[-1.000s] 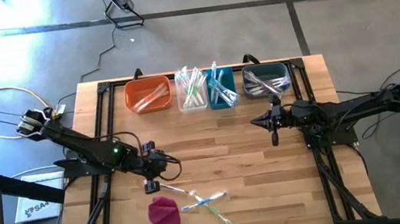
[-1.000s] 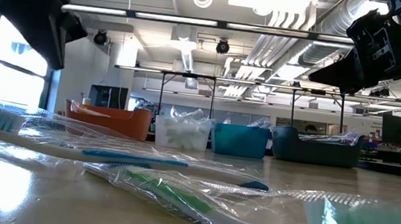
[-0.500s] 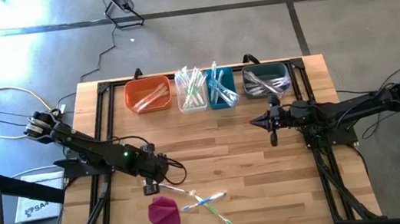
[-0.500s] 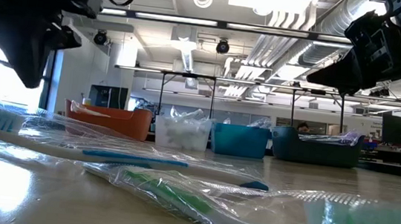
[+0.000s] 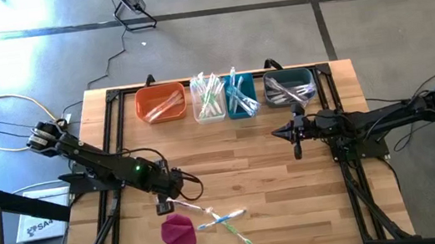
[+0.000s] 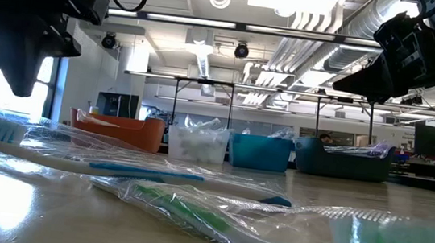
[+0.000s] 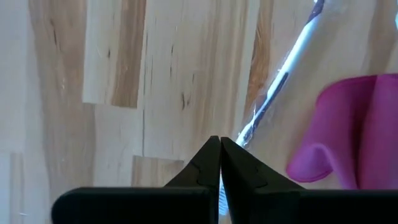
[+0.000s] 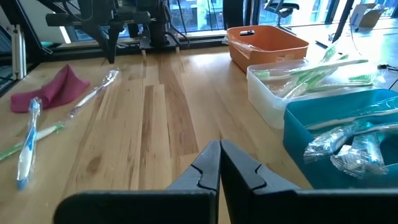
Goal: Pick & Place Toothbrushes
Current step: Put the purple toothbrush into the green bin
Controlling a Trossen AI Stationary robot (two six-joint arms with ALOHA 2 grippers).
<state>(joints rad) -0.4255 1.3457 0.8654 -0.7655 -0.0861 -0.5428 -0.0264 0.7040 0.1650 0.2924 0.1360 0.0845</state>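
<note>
Three wrapped toothbrushes lie flat on the wood near the table's front: a white and purple one (image 5: 188, 207) (image 7: 280, 74), a blue one (image 5: 218, 219) (image 6: 115, 167) and a green one (image 5: 239, 233) (image 6: 271, 232). My left gripper (image 5: 164, 205) (image 7: 219, 143) is shut and points steeply down. It hangs just above the table, beside the far-left end of the white and purple toothbrush. My right gripper (image 5: 278, 133) (image 8: 219, 144) is shut and waits level above the table, in front of the bins.
A magenta cloth lump (image 5: 179, 232) (image 7: 348, 130) lies next to the loose toothbrushes. Along the far edge stand an orange bin (image 5: 160, 104), a clear bin (image 5: 208, 100), a teal bin (image 5: 240, 98) and a dark bin (image 5: 290, 89), each holding wrapped toothbrushes. Bare wood lies between them.
My left gripper has tipped steeper downward and sunk a little toward the end of the white and purple toothbrush, staying shut. The toothbrushes and the cloth have not moved.
</note>
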